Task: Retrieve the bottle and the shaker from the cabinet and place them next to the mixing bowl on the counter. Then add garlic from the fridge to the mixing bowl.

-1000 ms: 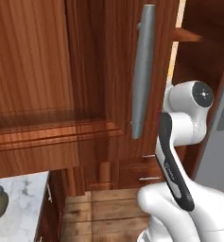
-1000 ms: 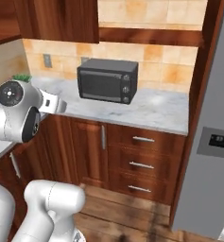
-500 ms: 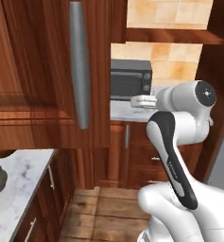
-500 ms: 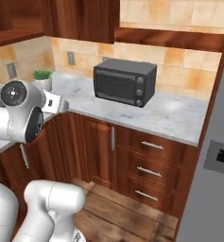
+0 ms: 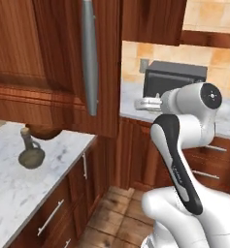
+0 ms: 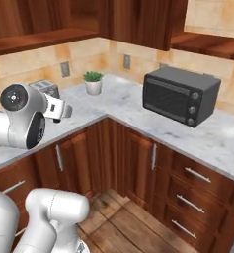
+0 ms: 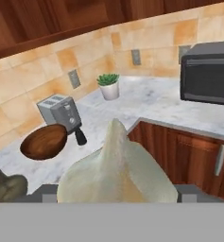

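A big pale garlic (image 7: 116,165) bulb fills the bottom of the hand view, and my gripper (image 7: 116,191) is shut on it, a dark finger tip at each side. Beyond it on the marble counter (image 7: 151,101) lies the brown wooden mixing bowl (image 7: 43,141), with the small dark shaker (image 7: 80,137) right beside it and the olive round-bellied bottle (image 7: 7,184) nearer on the left. In the left base view the bottle (image 5: 30,152) stands on the counter with the bowl (image 5: 46,131) behind it, partly under the cabinet door. My gripper (image 5: 143,102) is held high, well right of them.
An open wooden cabinet door (image 5: 63,63) with a long steel handle (image 5: 90,53) hangs over the counter. A toaster (image 7: 61,111), a potted plant (image 7: 108,85) and a black microwave (image 7: 208,71) stand along the tiled wall. Lower cabinets and a wooden floor (image 6: 133,222) lie below.
The base has moved and both base views have swung: the cabinet door has slid left and the counter with bottle and bowl has come into view. The grip on the garlic is unchanged.
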Robot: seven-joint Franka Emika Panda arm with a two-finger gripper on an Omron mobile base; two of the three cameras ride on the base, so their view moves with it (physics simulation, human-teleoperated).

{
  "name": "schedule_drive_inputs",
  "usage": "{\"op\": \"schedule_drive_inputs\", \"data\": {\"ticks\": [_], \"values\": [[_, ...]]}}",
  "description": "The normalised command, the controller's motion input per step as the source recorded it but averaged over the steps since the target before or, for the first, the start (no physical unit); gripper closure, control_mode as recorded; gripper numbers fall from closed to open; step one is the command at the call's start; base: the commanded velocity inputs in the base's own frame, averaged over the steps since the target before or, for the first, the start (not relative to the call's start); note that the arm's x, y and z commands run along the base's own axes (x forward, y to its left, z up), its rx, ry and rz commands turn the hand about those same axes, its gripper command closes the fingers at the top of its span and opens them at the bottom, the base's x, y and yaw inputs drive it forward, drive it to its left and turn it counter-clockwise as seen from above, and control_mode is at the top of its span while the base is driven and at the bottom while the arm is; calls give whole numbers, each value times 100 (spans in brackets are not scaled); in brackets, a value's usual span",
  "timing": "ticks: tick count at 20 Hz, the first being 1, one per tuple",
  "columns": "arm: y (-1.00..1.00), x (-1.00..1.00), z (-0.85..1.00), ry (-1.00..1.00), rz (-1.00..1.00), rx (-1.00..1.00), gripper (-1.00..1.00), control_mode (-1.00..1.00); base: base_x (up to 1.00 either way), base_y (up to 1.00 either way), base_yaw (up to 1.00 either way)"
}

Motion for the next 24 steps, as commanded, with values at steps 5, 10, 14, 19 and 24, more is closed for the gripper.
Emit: {"op": "schedule_drive_inputs", "data": {"ticks": [5, 10, 14, 19, 24], "values": [[0, 0, 0, 0, 0, 0, 100, 100, 57, -34, 46], [0, 0, 0, 0, 0, 0, 100, 100, 54, -27, 47], [0, 0, 0, 0, 0, 0, 100, 100, 50, -16, 50], [0, 0, 0, 0, 0, 0, 100, 100, 56, -14, 50], [0, 0, 0, 0, 0, 0, 100, 100, 64, -14, 49]]}}
